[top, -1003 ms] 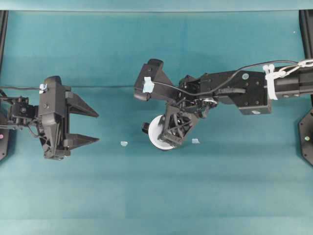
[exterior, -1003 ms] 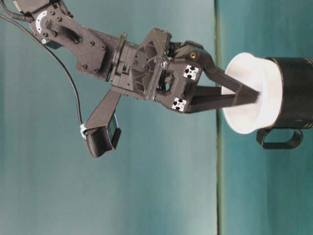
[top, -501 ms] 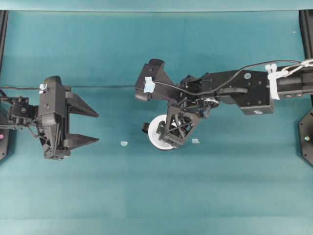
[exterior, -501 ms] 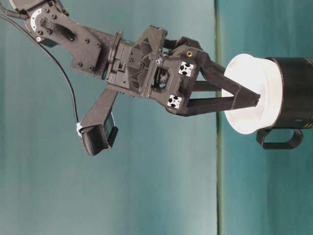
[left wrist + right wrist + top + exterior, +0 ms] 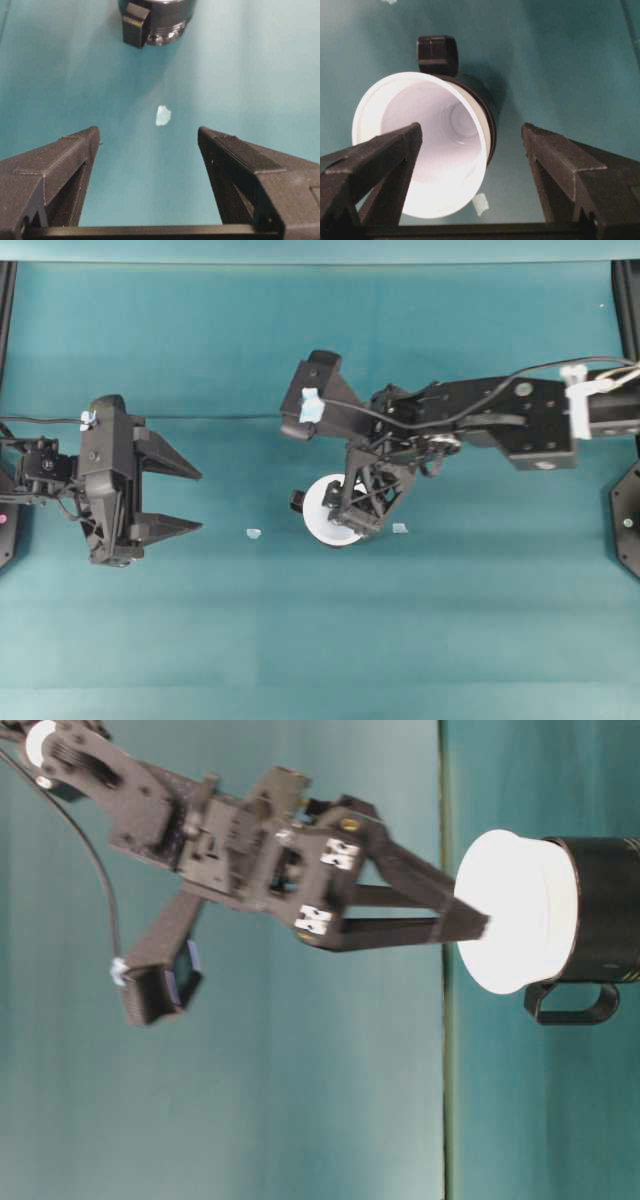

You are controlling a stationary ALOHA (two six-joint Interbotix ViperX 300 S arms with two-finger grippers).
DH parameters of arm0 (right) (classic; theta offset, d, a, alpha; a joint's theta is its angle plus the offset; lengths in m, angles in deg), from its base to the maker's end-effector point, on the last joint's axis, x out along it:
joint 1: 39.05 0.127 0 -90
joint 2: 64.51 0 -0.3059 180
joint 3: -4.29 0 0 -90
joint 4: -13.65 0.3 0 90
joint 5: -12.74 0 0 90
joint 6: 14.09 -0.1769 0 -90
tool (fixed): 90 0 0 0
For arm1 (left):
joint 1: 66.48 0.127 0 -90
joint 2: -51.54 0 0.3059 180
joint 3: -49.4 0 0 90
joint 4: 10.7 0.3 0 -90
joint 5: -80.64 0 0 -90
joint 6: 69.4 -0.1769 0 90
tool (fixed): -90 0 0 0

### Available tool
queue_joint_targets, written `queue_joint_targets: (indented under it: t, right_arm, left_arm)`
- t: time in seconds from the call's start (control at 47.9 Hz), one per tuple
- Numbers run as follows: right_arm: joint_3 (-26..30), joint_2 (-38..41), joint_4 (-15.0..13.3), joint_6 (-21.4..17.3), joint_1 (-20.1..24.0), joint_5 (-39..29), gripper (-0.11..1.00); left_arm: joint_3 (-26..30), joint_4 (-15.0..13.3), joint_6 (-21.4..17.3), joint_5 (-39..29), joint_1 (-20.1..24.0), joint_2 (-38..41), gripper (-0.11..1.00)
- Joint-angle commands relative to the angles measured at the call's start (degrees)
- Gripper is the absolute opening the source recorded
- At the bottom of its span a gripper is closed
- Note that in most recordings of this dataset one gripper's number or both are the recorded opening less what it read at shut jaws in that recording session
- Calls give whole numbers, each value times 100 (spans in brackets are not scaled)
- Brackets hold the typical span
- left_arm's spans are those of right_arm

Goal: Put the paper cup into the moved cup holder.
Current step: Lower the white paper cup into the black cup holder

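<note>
Paper cup (image 5: pixel 420 145) sits nested in cup holder (image 5: pixel 480 100), mid-table. Right gripper (image 5: pixel 470 925) spread wide, released, tips at cup rim, gripping nothing. Left gripper (image 5: pixel 190 500) agape, well apart, empty.

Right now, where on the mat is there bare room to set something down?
Bare mat runs along the near edge below both arms, and along the far side above the left end effector. It is crowded mid-mat: the paper cup sits in the cup holder under the right end effector, with a pale scrap left and a second scrap right.
</note>
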Motion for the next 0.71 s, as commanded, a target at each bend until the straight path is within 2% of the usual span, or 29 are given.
queue_joint_targets:
  t: [0.0,0.689]
  right_arm:
    - [0,-264,-9,9,18,35,88]
    - [-536,-1503,-123,18,53,202,88]
  left_arm:
    - [79,9,9,26,9,-9,81]
    - [79,9,18,26,-9,-9,81]
